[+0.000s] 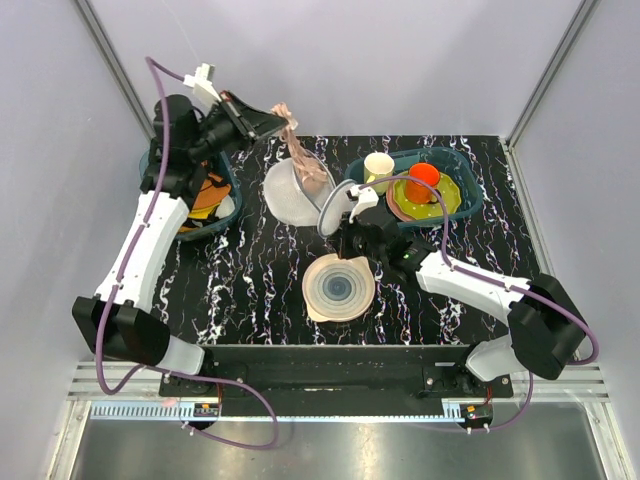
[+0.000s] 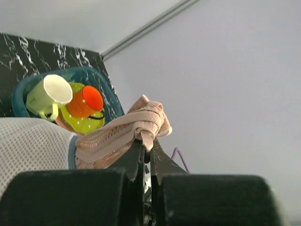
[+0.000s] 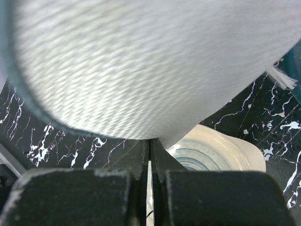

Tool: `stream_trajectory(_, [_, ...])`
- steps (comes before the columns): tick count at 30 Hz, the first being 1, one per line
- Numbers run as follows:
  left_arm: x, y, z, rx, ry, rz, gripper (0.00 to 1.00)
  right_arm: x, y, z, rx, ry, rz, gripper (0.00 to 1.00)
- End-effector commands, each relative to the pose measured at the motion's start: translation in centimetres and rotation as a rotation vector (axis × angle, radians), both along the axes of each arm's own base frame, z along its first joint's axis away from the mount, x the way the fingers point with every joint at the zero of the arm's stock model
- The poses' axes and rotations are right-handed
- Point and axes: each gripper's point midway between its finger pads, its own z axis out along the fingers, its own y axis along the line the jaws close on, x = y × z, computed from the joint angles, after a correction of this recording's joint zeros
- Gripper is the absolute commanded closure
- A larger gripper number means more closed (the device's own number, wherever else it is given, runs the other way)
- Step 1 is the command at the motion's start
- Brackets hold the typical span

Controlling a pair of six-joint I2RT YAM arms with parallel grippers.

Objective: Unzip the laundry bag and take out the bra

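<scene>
The white mesh laundry bag (image 1: 290, 192) lies open at the middle back of the black marbled table. My left gripper (image 1: 278, 124) is shut on a bunched strap of the pale pink-beige bra (image 1: 297, 148) and holds it lifted above the bag, its lower end hanging to the bag's opening. In the left wrist view the bra (image 2: 127, 129) sits over my fingertips (image 2: 146, 142), with the bag's mesh (image 2: 28, 150) at lower left. My right gripper (image 1: 341, 218) is shut on the bag's raised flap (image 1: 330, 212). The mesh (image 3: 141, 66) fills the right wrist view above its closed jaws (image 3: 149, 141).
A pale round plate with blue-grey rings (image 1: 338, 287) lies in front of the bag, also in the right wrist view (image 3: 221, 153). A teal basin (image 1: 455, 180) at the right holds a green cup (image 1: 379, 166), an orange cup (image 1: 423, 178) and a plate. Another basin (image 1: 215, 228) at the left holds orange and yellow garments.
</scene>
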Motion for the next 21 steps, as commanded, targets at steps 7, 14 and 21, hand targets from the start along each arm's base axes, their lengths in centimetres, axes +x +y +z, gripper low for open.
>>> stream_trajectory(7, [1.3, 4.2, -1.0, -0.094, -0.006, 0.071, 1.00, -0.4, 0.3, 2.3, 0.039, -0.017, 0.017, 1.00])
stream_trajectory(14, [0.9, 2.2, -10.1, -0.077, 0.170, 0.026, 1.00, 0.2, 1.2, 8.9, 0.135, -0.111, 0.030, 1.00])
stream_trajectory(21, [-1.0, -1.4, -9.8, 0.006, 0.158, -0.066, 1.00, 2.3, 2.8, 11.2, 0.153, -0.086, 0.023, 1.00])
